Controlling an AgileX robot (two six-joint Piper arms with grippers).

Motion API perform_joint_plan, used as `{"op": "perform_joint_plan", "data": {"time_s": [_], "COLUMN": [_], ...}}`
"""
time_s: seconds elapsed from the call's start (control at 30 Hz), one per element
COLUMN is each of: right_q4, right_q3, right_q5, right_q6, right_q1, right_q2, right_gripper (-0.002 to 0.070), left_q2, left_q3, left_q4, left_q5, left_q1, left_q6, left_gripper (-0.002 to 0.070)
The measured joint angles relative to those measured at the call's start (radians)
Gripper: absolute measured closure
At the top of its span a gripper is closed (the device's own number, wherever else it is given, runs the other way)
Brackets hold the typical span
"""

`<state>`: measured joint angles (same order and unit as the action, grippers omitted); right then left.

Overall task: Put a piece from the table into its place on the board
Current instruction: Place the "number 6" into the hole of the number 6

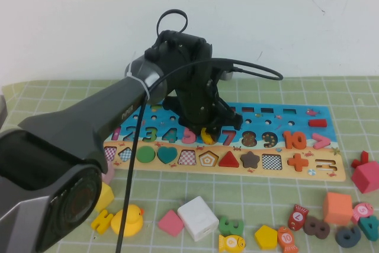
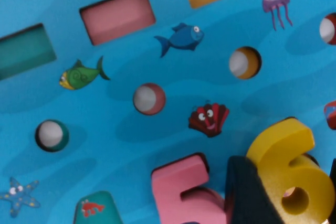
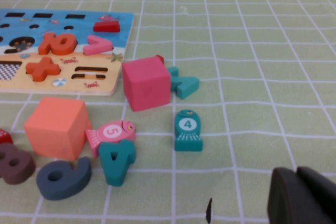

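The yellow numeral "6" piece [image 1: 206, 136] is gripped in my left gripper [image 1: 207, 130], low over the board [image 1: 278, 114], between the pink 5 [image 1: 188, 136] and the red 7 [image 1: 228, 137]. In the left wrist view the piece [image 2: 291, 171] sits tilted between dark fingers [image 2: 247, 192], partly over its slot beside the pink 5 [image 2: 181, 187] on the blue board [image 2: 157, 61]. My right gripper [image 3: 300, 198] is shut and empty, well above the green mat [image 3: 252, 103] to the right of the board; it is out of the high view.
Loose pieces lie in front of the board: white cube [image 1: 198, 217], yellow duck [image 1: 127, 218], yellow pentagon [image 1: 266, 236], orange cube [image 1: 337, 207], pink cube [image 1: 367, 176]. Near my right gripper are a teal fish [image 3: 188, 129] and a teal 4 [image 3: 116, 161].
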<state>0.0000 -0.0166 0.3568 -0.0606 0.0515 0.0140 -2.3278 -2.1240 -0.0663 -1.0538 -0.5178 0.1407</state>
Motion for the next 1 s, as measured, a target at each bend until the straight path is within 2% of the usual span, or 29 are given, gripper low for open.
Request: {"op": "perform_joint_plan", "data": {"time_s": [0.3, 1.0], "right_q4": [0.0, 0.0], "right_q3": [0.0, 0.0], "right_q5": [0.0, 0.0], "right_q6": [0.0, 0.0], "right_q1": [0.0, 0.0], "right_q2": [0.0, 0.0], "right_gripper": [0.0679, 0.0679], "left_q2": [-0.006, -0.008], "left_q3": [0.0, 0.0], "left_q4": [0.035, 0.097], "left_q5": [0.005, -0.003], "left_q1": [-0.031, -0.038], "left_q6": [0.053, 0.15], "left_gripper": [0.0405, 0.0405]}}
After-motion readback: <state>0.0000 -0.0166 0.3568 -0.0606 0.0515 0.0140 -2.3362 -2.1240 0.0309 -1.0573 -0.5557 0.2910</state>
